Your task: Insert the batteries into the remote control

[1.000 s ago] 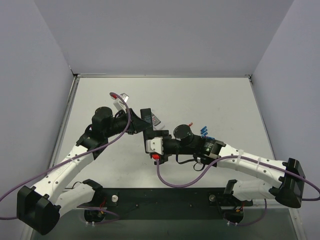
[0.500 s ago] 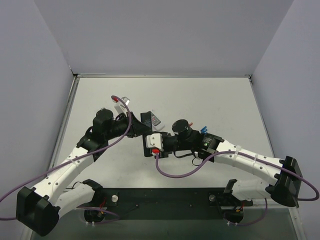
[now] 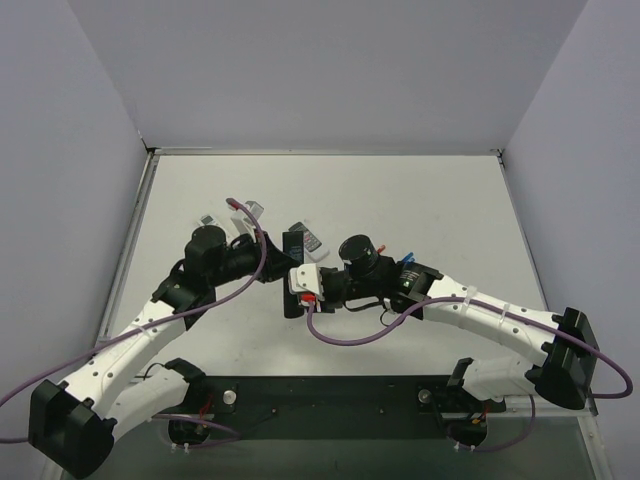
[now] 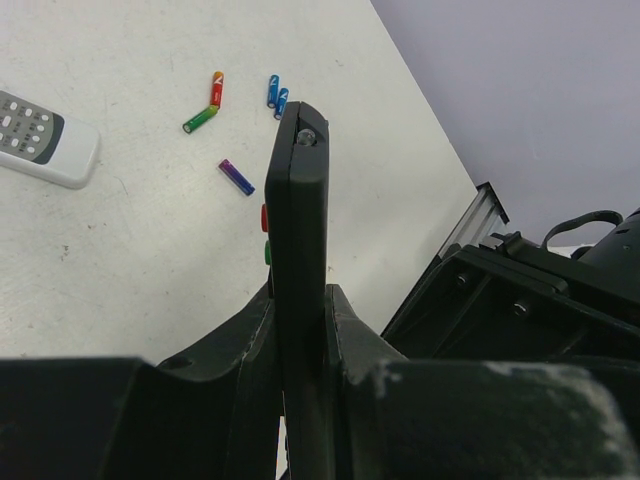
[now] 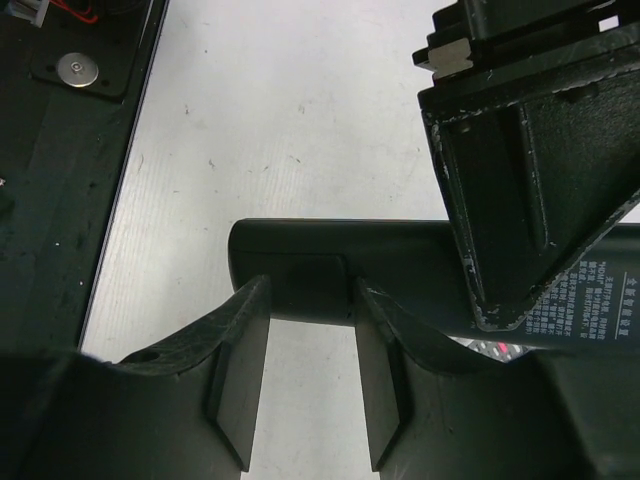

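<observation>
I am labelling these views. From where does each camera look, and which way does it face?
Top external: above and behind, looking down at the table; both arms show.
Left wrist: looks along its fingers clamping the black remote; batteries beyond.
Right wrist: looks down past its fingers, either side of the remote's end.
All share the remote.

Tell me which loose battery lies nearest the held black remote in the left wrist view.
The purple battery, lying alone just left of the black remote; the green, red and blue ones sit farther up the table.

The long slim black remote control is part-hidden under the left gripper's black finger; its label's small print is unreadable and its far end cut off
</observation>
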You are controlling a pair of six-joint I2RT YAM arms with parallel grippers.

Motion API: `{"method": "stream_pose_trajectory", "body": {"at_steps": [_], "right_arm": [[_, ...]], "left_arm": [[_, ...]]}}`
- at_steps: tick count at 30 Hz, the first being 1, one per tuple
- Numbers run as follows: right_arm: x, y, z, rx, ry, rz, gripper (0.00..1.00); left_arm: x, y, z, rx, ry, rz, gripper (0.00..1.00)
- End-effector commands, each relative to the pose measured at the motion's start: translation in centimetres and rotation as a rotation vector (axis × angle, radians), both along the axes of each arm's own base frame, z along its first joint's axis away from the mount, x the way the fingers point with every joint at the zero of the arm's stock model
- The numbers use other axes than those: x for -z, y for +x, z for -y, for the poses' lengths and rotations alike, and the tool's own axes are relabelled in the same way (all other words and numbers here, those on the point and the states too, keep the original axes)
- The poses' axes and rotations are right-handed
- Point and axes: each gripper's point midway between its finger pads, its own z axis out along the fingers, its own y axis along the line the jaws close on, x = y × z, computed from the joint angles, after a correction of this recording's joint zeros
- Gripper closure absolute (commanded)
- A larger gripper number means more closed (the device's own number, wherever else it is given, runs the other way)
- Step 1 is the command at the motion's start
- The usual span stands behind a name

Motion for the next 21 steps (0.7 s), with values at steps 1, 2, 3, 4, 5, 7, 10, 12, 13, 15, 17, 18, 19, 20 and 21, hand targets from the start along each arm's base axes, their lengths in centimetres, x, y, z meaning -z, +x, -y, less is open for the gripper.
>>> {"method": "stream_pose_trajectory", "body": {"at_steps": [1, 2, 3, 4, 5, 7, 10, 12, 13, 15, 17, 18, 19, 20, 21], "right_arm": [[0.8, -3.2, 0.0, -0.112, -0.029, -0.131, 0.67], [0.7, -3.2, 0.0, -0.112, -0.026, -0.130, 0.67], [0.6, -3.3, 0.0, -0.114, -0.025, -0.128, 0.68], [0.5, -3.2, 0.0, -0.113, -0.021, -0.125, 0.69], [0.5, -3.2, 0.0, -0.112, -0.021, -0.124, 0.69], [0.4, -3.2, 0.0, -0.114, -0.020, -0.122, 0.70], [0.6, -3.0, -0.1, -0.103, -0.021, -0.116, 0.70], [0.7, -2.2, -0.1, -0.074, -0.018, -0.097, 0.70], [1.1, -1.9, -0.1, -0.056, -0.023, -0.104, 0.70], [1.3, -0.9, -0.1, -0.024, -0.016, -0.104, 0.70], [1.6, 0.5, -0.2, 0.018, -0.001, -0.114, 0.69], [1.6, 0.9, -0.4, 0.027, 0.011, -0.114, 0.69], [2.0, 1.4, -0.4, 0.039, 0.004, -0.123, 0.69], [2.4, 1.7, -0.4, 0.051, 0.002, -0.135, 0.69], [2.5, 2.4, -0.3, 0.065, 0.005, -0.138, 0.69]], "left_arm": [[-5.0, 1.9, -0.1, -0.054, -0.081, 0.210, 1.00], [-4.9, 1.9, -0.1, -0.054, -0.080, 0.209, 1.00], [-4.8, 2.0, -0.1, -0.053, -0.077, 0.211, 1.00], [-4.6, 2.0, -0.1, -0.056, -0.074, 0.212, 1.00], [-4.4, 2.1, -0.1, -0.060, -0.068, 0.210, 1.00], [-4.1, 2.3, -0.1, -0.063, -0.060, 0.208, 1.00], [-3.5, 2.5, -0.2, -0.072, -0.051, 0.202, 1.00], [-3.4, 2.6, -0.1, -0.072, -0.053, 0.195, 1.00], [-3.2, 2.7, 0.0, -0.073, -0.053, 0.192, 1.00], [-2.7, 2.8, 0.1, -0.073, -0.054, 0.176, 1.00], [-2.3, 3.0, 0.2, -0.079, -0.057, 0.161, 1.00], [-1.3, 3.2, 0.3, -0.083, -0.049, 0.139, 1.00], [-0.9, 3.4, 0.4, -0.086, -0.047, 0.131, 1.00], [-0.7, 3.7, 0.4, -0.096, -0.050, 0.133, 1.00], [0.4, 4.0, 0.5, -0.101, -0.039, 0.108, 1.00]]}}
